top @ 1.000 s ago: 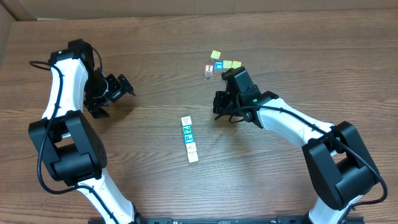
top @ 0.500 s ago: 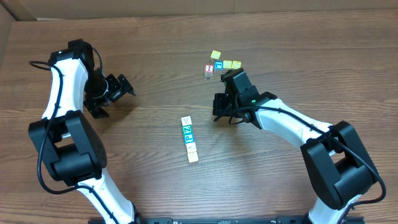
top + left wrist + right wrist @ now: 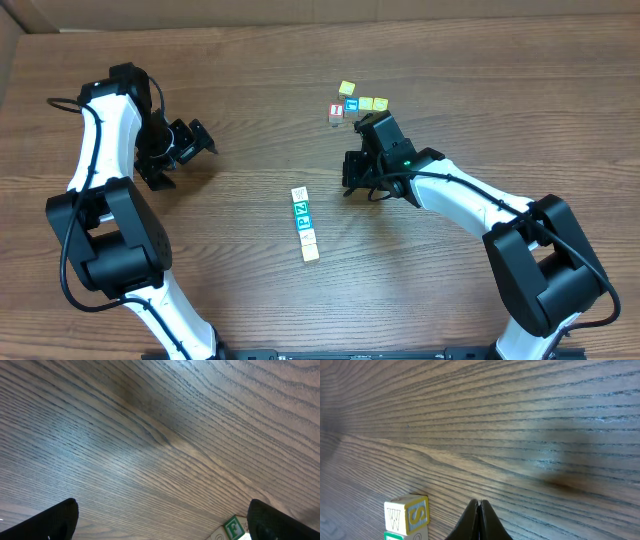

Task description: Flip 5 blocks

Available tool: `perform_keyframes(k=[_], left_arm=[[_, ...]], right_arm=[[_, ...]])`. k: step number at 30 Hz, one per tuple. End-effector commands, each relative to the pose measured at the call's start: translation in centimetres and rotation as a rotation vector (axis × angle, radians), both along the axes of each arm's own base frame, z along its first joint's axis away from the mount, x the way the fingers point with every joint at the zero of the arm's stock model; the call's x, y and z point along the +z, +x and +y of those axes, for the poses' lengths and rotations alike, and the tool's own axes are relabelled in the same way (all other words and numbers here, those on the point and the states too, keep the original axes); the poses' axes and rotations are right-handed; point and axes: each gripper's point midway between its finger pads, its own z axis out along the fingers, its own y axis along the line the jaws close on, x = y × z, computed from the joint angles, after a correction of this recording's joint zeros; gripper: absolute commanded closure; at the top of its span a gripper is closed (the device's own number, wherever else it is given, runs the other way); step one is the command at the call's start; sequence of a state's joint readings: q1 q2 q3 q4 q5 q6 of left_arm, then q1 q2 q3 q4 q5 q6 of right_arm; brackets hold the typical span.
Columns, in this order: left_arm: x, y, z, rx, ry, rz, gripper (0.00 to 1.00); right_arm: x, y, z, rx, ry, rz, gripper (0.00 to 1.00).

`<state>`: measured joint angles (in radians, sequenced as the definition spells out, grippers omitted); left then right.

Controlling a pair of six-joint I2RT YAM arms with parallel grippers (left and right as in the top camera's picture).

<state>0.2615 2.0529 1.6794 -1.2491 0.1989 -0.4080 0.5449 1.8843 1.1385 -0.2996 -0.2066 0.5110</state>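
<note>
Dark wood-grain tabletop [image 3: 250,80] fills the scene, with five small blocks [image 3: 308,238] laid edge to edge in a tight, slightly slanted row just below the centre of the overhead view. The green-faced block [image 3: 301,207] is second from the top, with the blue-faced block [image 3: 304,221] directly under it.

The right gripper [image 3: 352,182] hangs just right of the row's upper end, near it but not touching. Its two fingers are pressed flat together, pinching nothing. In its wrist view the W-marked block [image 3: 407,514] sits at the lower left of the frame, clear of the fingertips. The left gripper [image 3: 196,140], far over at the left of the overhead view and well apart from the row, is spread wide and empty.

The trouble ahead looks to lie in the crowding. Because the blocks touch one another, fingers going for one would likely drag or tip its neighbours and scatter the line. Arriving with the fingers closed would shove a block rather than grasp it. Cubes this small could also pop out of a pinch and tumble away. A cluster of loose cubes [image 3: 355,102] lies just above the right arm's wrist, where a careless swing could sweep them in among the five.
</note>
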Motion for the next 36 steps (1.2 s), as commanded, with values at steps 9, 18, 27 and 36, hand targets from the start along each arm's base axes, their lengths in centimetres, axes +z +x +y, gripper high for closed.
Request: perform_keyframes(k=[9,18,27,36], left_arm=[[0.6,0.6,-0.3,-0.025,0.003,-0.026,0.00],[0.6,0.6,-0.3,-0.026,0.003,-0.026,0.00],[0.6,0.6,-0.3,-0.025,0.003,-0.026,0.00],[0.6,0.6,-0.3,-0.025,0.003,-0.026,0.00]], right_arm=[[-1.5,-0.5,0.9,0.030,-0.029,-0.002,0.96],[-1.7,-2.0,2.8,0.104,0.054,0.059,0.96],[-1.7,-3.4,4.3,0.148,0.052,0.059,0.96],[-1.4,-3.9,5.6,0.179,0.068,0.040,0.96]])
